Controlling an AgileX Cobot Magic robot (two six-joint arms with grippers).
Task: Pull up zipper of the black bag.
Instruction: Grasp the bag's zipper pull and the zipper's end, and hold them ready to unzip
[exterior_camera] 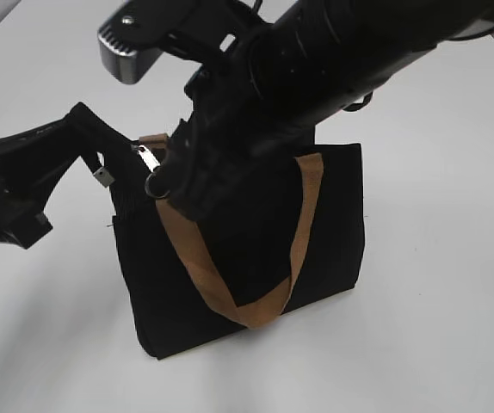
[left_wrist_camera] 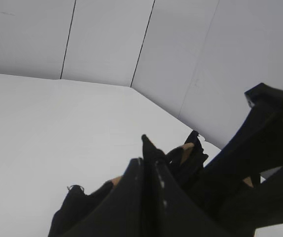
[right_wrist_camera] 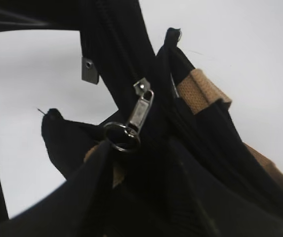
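Note:
The black bag (exterior_camera: 316, 224) stands upright on the white table, its tan handles hanging over the front. My left gripper (exterior_camera: 108, 148) is shut on the bag's top left corner and holds the fabric (left_wrist_camera: 70, 212) pinched between its jaws (left_wrist_camera: 149, 153). The zipper's silvery pull tab (exterior_camera: 148, 160) hangs near that end of the top edge, with a metal ring (right_wrist_camera: 122, 137) on its lower end. My right gripper (exterior_camera: 163, 182) reaches down from the upper right. Its jaws (right_wrist_camera: 141, 155) look apart, with the ring at the left fingertip and the pull tab (right_wrist_camera: 140, 111) just above.
A small grey metal tag (exterior_camera: 101, 176) hangs beside the left gripper and also shows in the right wrist view (right_wrist_camera: 88, 70). The right arm covers the bag's top middle. White table (exterior_camera: 436, 344) surrounds the bag; white walls stand behind.

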